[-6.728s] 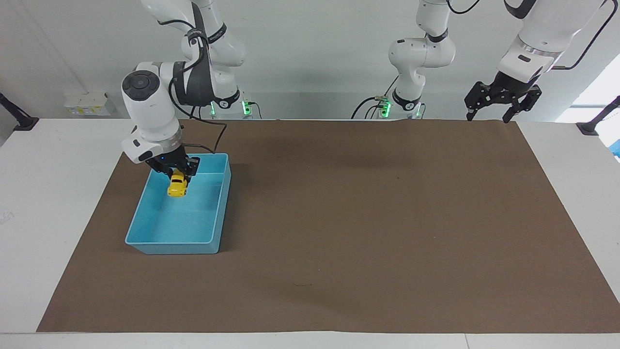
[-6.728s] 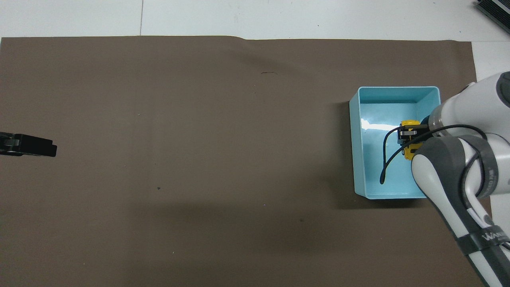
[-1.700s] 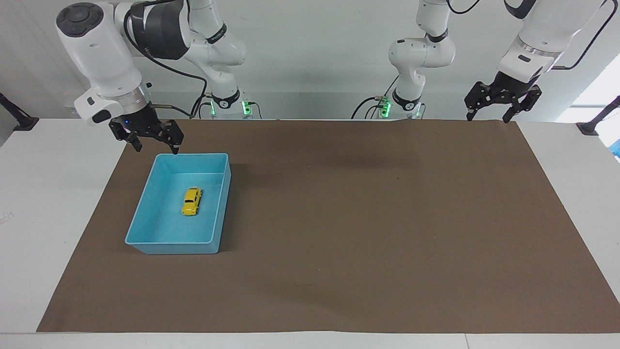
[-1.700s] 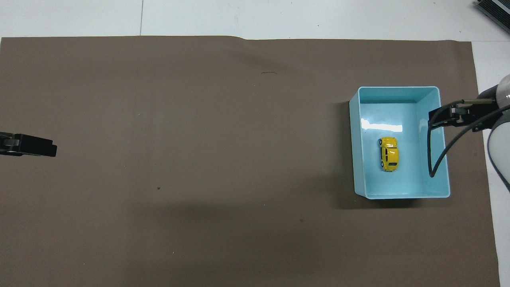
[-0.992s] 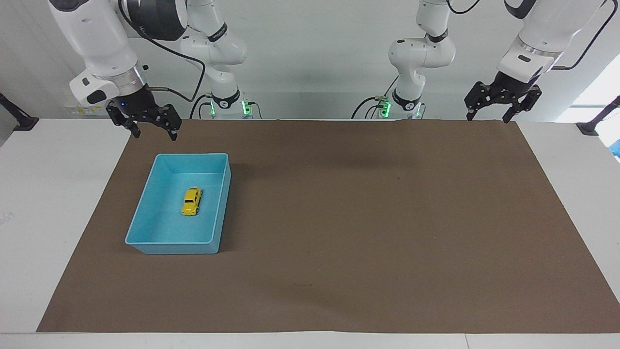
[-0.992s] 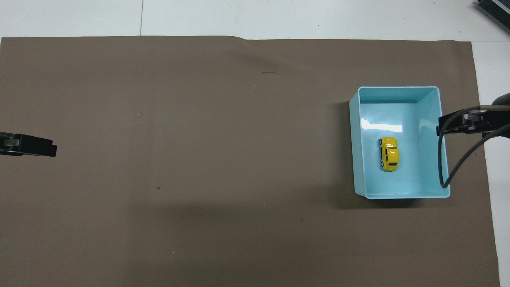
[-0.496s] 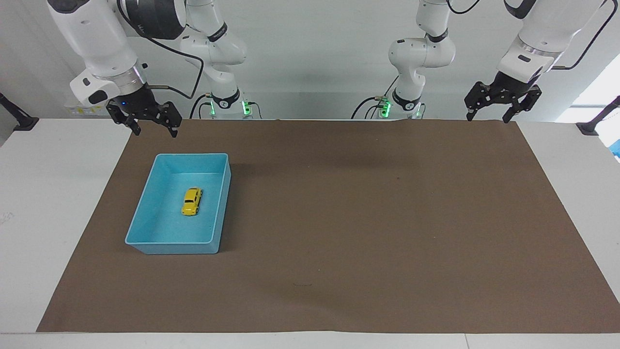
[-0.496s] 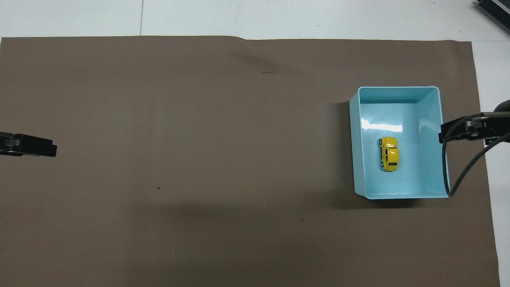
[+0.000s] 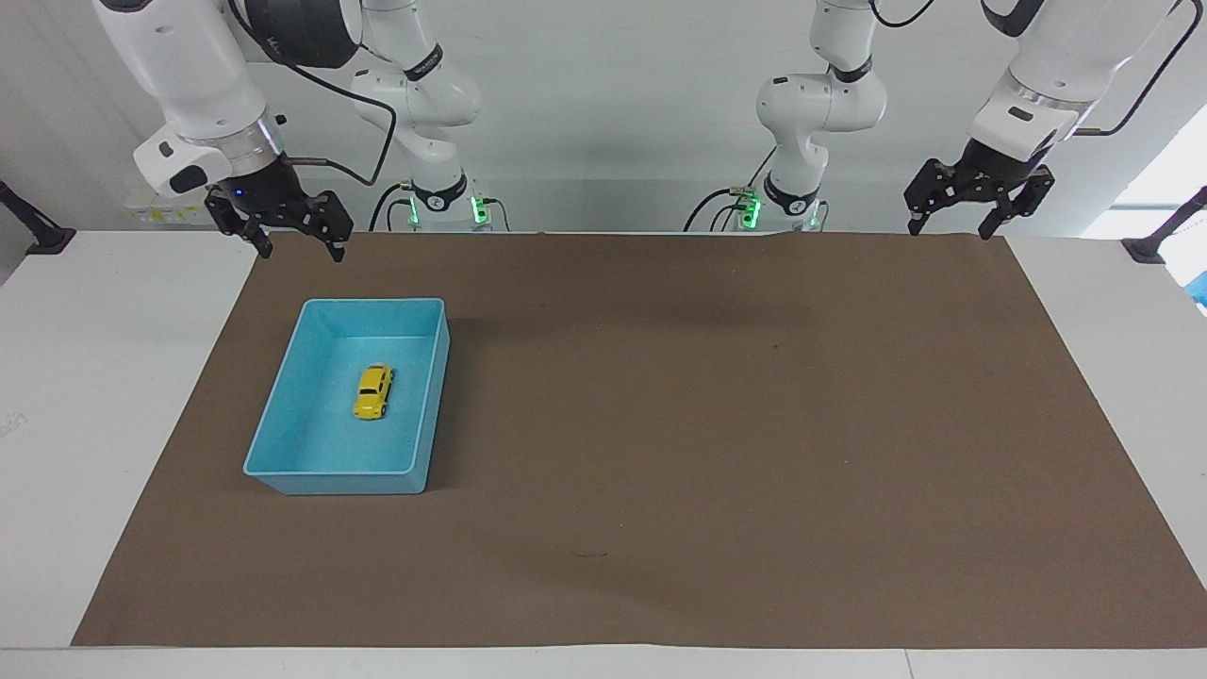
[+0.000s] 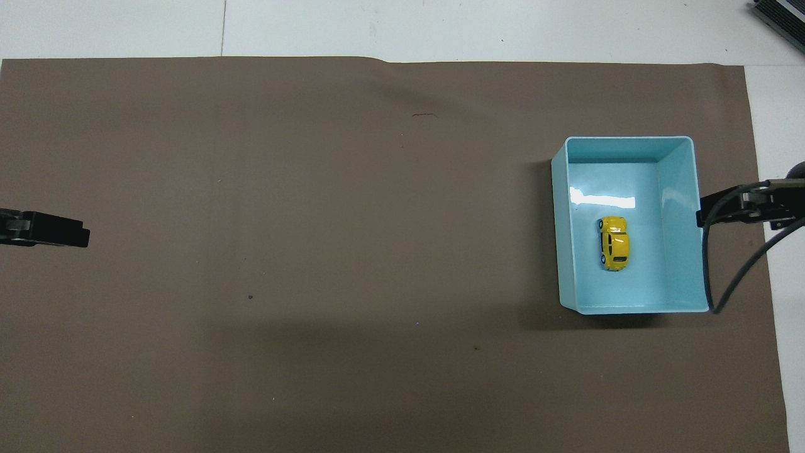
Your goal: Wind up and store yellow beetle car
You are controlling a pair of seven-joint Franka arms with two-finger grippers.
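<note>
The yellow beetle car (image 9: 373, 392) (image 10: 614, 243) lies on its wheels on the floor of a light blue bin (image 9: 283, 432) (image 10: 682, 189) at the right arm's end of the brown mat. My right gripper (image 9: 298, 253) (image 10: 704, 214) hangs open and empty in the air high above the bin. My left gripper (image 9: 950, 230) (image 10: 78, 237) waits open and empty above the mat's edge at the left arm's end.
A brown mat (image 9: 717, 424) covers most of the white table (image 9: 85, 377). The right arm's black cable (image 10: 723, 277) dangles beside the bin's wall.
The right gripper has kept rising nearly straight up above the bin. The car lies still in the bin. The left arm has not moved.
</note>
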